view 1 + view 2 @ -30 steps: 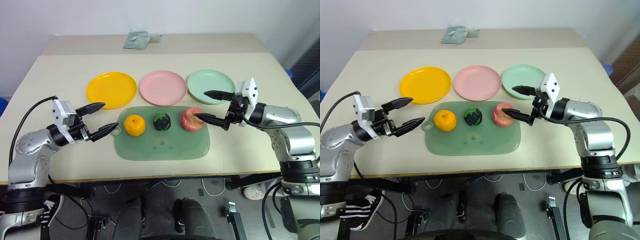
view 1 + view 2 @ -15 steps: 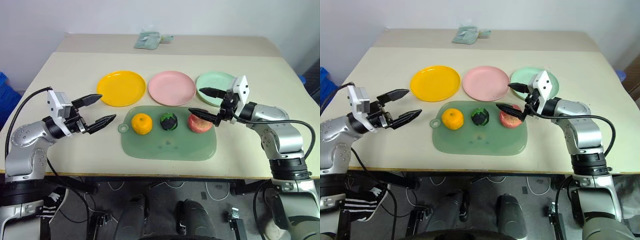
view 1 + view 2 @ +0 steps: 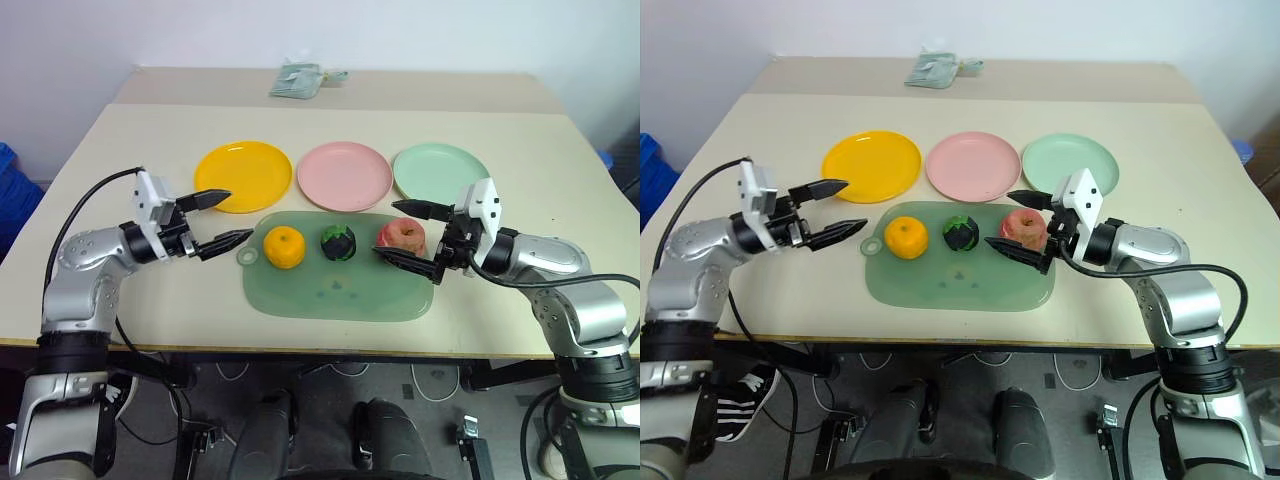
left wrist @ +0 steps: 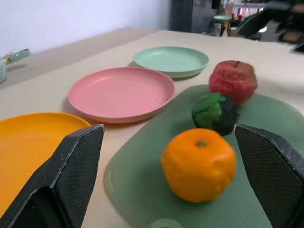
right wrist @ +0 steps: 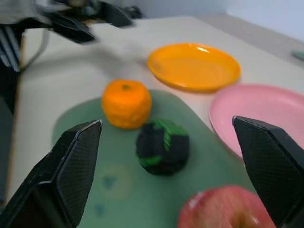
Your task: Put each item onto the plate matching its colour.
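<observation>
The orange (image 3: 284,247), the green fruit (image 3: 338,241) and the apple (image 3: 402,235) are seen on the mat (image 3: 330,290), below three plates (image 3: 346,175). Both the left gripper (image 3: 222,219) and the right gripper (image 3: 408,236) are held wide open, gripping nothing

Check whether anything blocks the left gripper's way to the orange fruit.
Nothing visible does. The left gripper is open and points at the orange fruit on the green mat, with bare table and the mat's edge between them.

Looked over every view and honestly I couldn't read a single word, number, label or brand anywhere. Whatever that far packet carried was too small to make out.
</observation>
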Motion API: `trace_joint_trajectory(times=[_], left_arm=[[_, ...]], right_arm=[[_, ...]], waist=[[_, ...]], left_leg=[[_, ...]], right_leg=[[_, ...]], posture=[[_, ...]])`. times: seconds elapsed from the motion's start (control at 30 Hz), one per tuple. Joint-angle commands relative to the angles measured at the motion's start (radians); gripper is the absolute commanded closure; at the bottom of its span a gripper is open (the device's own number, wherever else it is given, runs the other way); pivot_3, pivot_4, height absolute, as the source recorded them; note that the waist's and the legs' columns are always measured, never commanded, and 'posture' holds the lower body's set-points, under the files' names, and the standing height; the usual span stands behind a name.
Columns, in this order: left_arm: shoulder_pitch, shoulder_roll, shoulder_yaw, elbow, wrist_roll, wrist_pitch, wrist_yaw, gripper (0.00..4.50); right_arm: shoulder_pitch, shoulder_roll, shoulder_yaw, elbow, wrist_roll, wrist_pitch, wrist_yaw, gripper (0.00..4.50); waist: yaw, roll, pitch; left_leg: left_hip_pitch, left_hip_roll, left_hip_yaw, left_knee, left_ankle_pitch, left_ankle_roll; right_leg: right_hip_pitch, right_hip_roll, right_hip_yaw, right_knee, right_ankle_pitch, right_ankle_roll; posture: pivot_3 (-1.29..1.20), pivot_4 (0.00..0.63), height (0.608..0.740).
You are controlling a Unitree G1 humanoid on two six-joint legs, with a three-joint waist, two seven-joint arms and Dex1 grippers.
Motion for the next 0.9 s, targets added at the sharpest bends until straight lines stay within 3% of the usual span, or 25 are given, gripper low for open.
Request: trace_joint_trajectory(times=[0.03, 0.37, 0.63, 0.8, 0.9], left_arm=[[-0.036, -0.043, -0.044, 0.042, 0.041, -0.045, -0.009, 0.0], [-0.092, -0.139, -0.151, 0.22, 0.185, -0.187, -0.007, 0.0], [-0.079, -0.183, -0.188, 0.239, 0.21, -0.199, -0.036, 0.0], [-0.091, -0.193, -0.169, 0.273, 0.211, -0.195, -0.022, 1.42], [-0.096, -0.191, -0.151, 0.266, 0.199, -0.212, -0.015, 1.46]], right_arm=[[-0.001, -0.025, -0.03, -0.069, 0.039, 0.013, 0.001, 0.03], [-0.021, -0.033, -0.018, -0.091, 0.052, 0.046, -0.025, 0.03], [-0.027, -0.033, -0.015, -0.084, 0.049, 0.046, -0.037, 0.03], [-0.04, -0.03, -0.011, -0.086, 0.051, 0.053, -0.048, 0.0], [-0.048, -0.03, -0.011, -0.088, 0.053, 0.059, -0.052, 0.0]], waist=[[-0.001, 0.0, 0.0], [0.001, 0.0, 0.0], [-0.001, -0.001, 0.0], [-0.001, -0.001, 0.0], [-0.001, -0.001, 0.0]], left_leg=[[0.0, 0.0, 0.0, 0.0, 0.0, 0.0], [0.0, 0.0, 0.001, 0.0, 0.0, 0.0], [0.0, 0.0, 0.001, 0.001, 0.0, 0.001], [0.0, 0.001, 0.001, 0.001, 0.0, 0.001], [0.0, 0.001, 0.001, 0.001, 0.0, 0.001]], right_leg=[[0.0, 0.0, 0.0, 0.0, 0.0, 0.0], [0.0, 0.0, 0.0, 0.0, 0.0, 0.0], [0.0, 0.0, 0.0, 0.0, 0.0, 0.0], [0.0, 0.0, 0.0, 0.0, 0.0, 0.0], [0.0, 0.0, 0.0, 0.0, 0.0, 0.0]], posture=[[0.0, 0.15, 0.74], [0.0, 0.15, 0.74], [0.0, 0.15, 0.74], [0.0, 0.15, 0.74], [0.0, 0.15, 0.74]])
